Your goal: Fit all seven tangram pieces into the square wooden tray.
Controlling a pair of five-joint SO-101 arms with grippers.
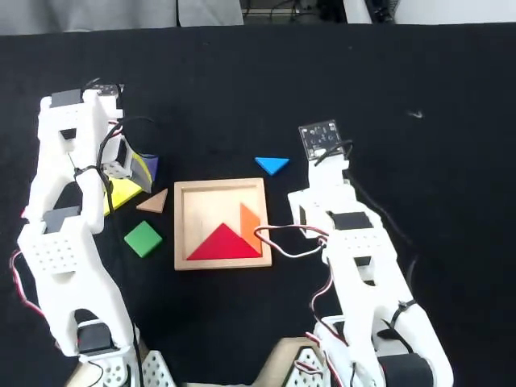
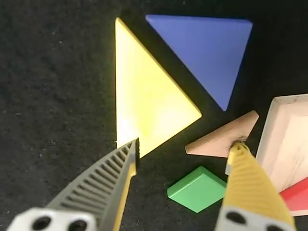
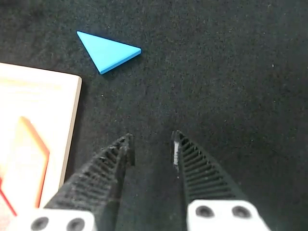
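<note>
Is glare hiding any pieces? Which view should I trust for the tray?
Right wrist view: tray washed out by light, orange piece inside pale but traceable. Left wrist view: glare whitens the yellow triangle near the left end effector. High view: even light, no glare on the red triangle; trust this one.

High view: my left arm (image 1: 60, 242) hides most of the yellow triangle (image 1: 122, 194) and blue triangle (image 1: 150, 169) left of the tray (image 1: 219, 185). Both wrist views crop the tray at an edge.
</note>
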